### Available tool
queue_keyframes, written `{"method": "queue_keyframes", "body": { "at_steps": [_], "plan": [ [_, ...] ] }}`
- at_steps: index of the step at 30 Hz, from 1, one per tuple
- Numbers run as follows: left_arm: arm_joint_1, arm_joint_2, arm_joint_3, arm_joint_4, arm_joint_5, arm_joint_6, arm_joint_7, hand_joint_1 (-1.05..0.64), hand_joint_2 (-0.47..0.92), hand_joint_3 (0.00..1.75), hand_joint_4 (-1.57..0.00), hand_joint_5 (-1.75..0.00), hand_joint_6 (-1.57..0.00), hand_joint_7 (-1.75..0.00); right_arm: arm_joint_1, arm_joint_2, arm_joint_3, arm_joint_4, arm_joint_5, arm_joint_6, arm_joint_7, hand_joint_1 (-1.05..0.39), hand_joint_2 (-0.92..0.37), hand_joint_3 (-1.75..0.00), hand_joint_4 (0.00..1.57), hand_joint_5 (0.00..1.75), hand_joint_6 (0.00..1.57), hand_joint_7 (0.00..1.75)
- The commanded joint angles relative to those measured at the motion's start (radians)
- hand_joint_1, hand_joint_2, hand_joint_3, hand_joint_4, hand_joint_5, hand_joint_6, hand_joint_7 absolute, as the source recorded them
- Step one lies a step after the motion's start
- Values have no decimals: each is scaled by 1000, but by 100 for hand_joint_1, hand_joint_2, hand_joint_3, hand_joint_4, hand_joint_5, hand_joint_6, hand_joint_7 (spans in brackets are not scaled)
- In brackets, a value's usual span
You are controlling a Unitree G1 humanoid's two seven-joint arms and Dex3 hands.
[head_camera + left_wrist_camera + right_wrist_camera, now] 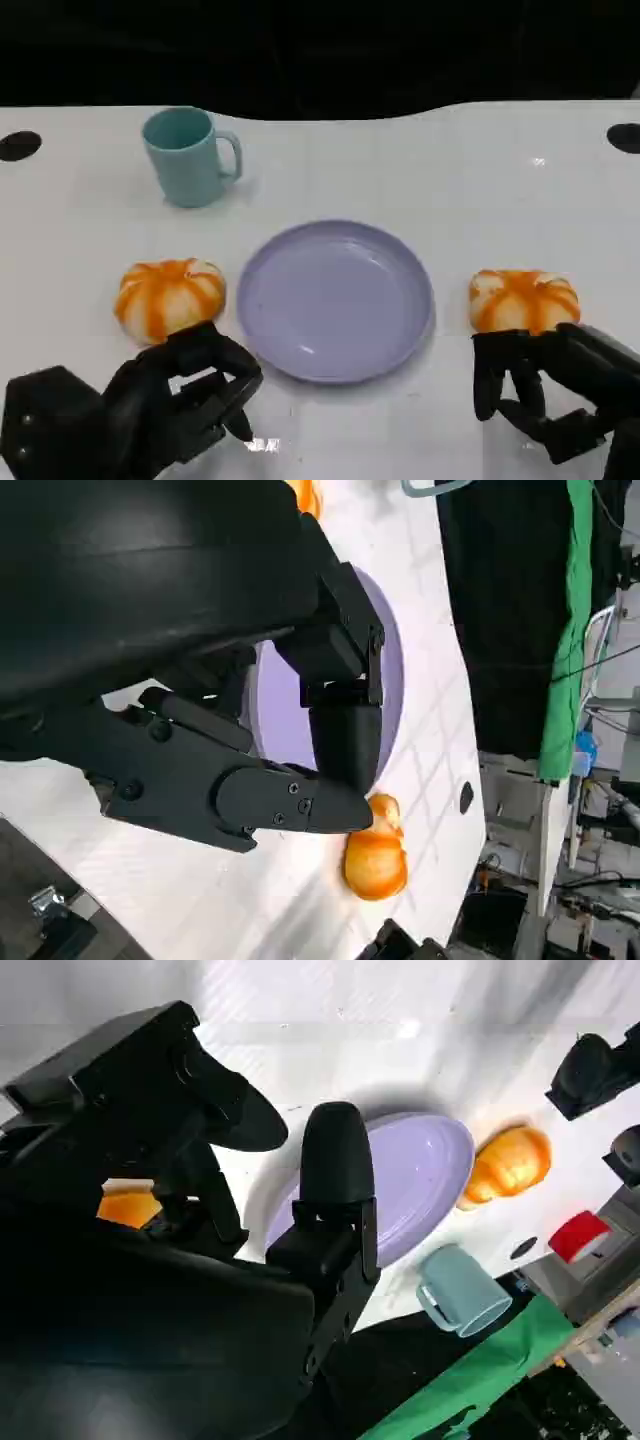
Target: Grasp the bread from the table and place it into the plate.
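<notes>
Two orange-and-white bread rolls lie on the white table on either side of a lilac plate [335, 300]. The left bread [168, 297] sits just beyond my left hand [190, 395], whose fingers arch loosely and hold nothing. The right bread [524, 299] lies just past my right hand [545, 390], whose fingers are nearly closed and point down at the table, not touching it. In the right wrist view the plate [425, 1175] and the left bread [510, 1165] lie beyond my fingers [335, 1160]. The left wrist view shows the plate [395, 670] and the right bread [375, 858].
A teal mug [190, 155] stands at the back left, handle to the right, well away from the plate. The table's far edge meets a dark background. Two dark round holes mark the table's far corners [18, 145].
</notes>
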Motion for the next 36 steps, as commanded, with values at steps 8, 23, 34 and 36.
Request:
{"method": "queue_keyframes", "body": {
  "at_steps": [8, 23, 34, 36],
  "plan": [
    [1, 16, 10, -20, -3, 15, -2, -51, 92, 28, -72, -175, -73, -138, -7, -14, -2, -13, 4, 8, 11, -8, -47, -118, 80, 175, 65, 144],
    [0, 18, 10, -19, 1, 15, -2, -51, 92, 28, -72, -175, -74, -137, -7, -13, -1, -18, -2, 11, 9, -8, -46, -118, 82, 175, 65, 144],
    [1, 17, 10, -23, 2, 23, 4, -52, 92, 28, -72, -175, -73, -138, -12, 14, -32, 8, 26, -41, -52, -6, -51, -108, 70, 170, 69, 115],
    [1, 17, 10, -24, 3, 22, 3, -52, 92, 28, -71, -175, -73, -138, -11, 15, -38, 4, 13, -47, -71, -7, -53, -100, 66, 163, 69, 106]
  ]
}}
